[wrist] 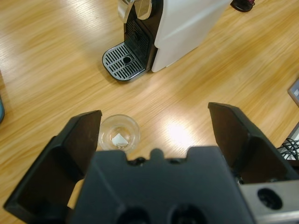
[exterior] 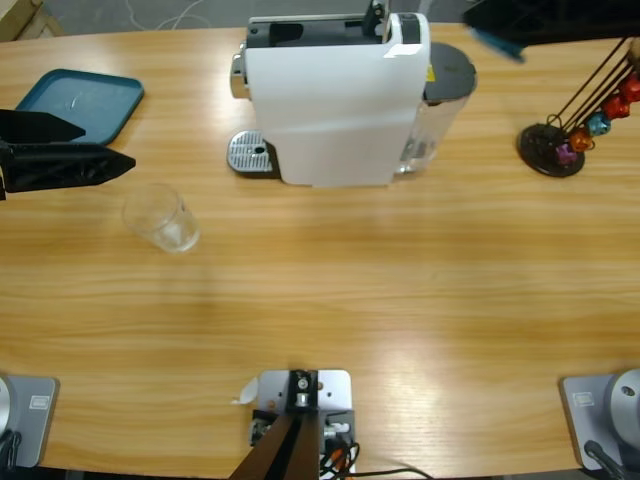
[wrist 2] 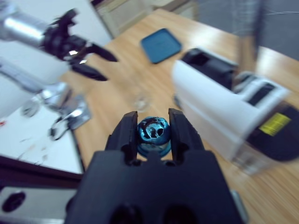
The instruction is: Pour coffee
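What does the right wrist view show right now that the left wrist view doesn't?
Only the right wrist view shows the right pincer shut on a blue capsule, the teal tray at the table's far end, the coffee machine's yellow label, and the left pincer hanging open above the table.

Only the left wrist view shows the machine's slotted drip grate and the inside of the glass, with no coffee visible in it.

Both show the white coffee machine, the glass and the wooden table.

we see a clear glass (exterior: 162, 220) upright near the white coffee machine (exterior: 335, 100). the right end effector (wrist 2: 153, 122) pinches a blue capsule (wrist 2: 153, 134).
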`<state>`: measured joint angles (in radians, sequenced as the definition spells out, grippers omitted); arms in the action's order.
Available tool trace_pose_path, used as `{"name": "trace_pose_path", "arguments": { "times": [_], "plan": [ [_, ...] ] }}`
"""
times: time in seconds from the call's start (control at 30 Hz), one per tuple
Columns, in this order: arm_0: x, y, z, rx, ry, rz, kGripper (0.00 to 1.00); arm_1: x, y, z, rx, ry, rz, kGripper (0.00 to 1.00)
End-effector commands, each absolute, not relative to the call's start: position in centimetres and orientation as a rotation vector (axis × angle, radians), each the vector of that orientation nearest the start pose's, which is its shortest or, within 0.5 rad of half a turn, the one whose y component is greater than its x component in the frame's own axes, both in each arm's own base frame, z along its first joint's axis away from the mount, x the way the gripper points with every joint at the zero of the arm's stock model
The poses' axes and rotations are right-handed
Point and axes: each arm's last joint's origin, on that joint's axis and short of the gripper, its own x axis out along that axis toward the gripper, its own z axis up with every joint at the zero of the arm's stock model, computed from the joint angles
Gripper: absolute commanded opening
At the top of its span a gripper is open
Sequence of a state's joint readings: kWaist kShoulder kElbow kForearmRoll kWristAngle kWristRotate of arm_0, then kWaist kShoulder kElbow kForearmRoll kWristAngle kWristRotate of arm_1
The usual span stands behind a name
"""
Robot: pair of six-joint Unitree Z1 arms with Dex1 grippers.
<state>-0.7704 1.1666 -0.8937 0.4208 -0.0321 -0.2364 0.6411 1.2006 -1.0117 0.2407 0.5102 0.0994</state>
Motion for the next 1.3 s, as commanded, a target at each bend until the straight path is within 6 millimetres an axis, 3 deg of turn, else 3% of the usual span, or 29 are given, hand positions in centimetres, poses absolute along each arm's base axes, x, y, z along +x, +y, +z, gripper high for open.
{"name": "trace_pose_path", "arguments": {
  "times": [0.03, 0.13, 0.23, 0.53, 0.7, 0.9, 1.1, 1.3],
  "plan": [
    [12.0, -12.0, 33.5, 0.058, 0.776, -0.667, 0.996, 19.9, 23.3, 38.4, 0.065, 0.584, 1.37, 0.227],
    [12.0, -12.0, 33.6, 0.058, 0.772, -0.666, 0.996, 23.0, 26.5, 38.3, 0.071, 0.572, 1.402, 0.227],
    [12.0, -12.0, 33.4, 0.061, 0.777, -0.665, 0.996, 25.0, 28.5, 38.3, 0.068, 0.553, 1.41, 0.227],
    [12.4, -12.4, 32.9, 0.066, 0.796, -0.663, 0.996, 27.7, 30.4, 34.8, 0.029, 0.531, 1.29, 0.241],
    [12.2, -12.2, 32.8, 0.064, 0.795, -0.663, 0.996, 29.0, 30.3, 33.4, 0.047, 0.535, 1.164, 0.241],
    [12.2, -12.2, 32.7, 0.063, 0.803, -0.661, 0.996, 28.7, 29.1, 32.4, 0.068, 0.545, 0.999, 0.246],
    [12.1, -12.2, 32.7, 0.062, 0.803, -0.665, 0.996, 28.6, 28.5, 31.1, 0.201, 0.549, 0.937, 0.246],
    [12.0, -12.1, 32.7, 0.06, 0.8, -0.668, 0.996, 28.7, 27.7, 30.6, 0.226, 0.544, 0.891, 0.246]
  ]
}}
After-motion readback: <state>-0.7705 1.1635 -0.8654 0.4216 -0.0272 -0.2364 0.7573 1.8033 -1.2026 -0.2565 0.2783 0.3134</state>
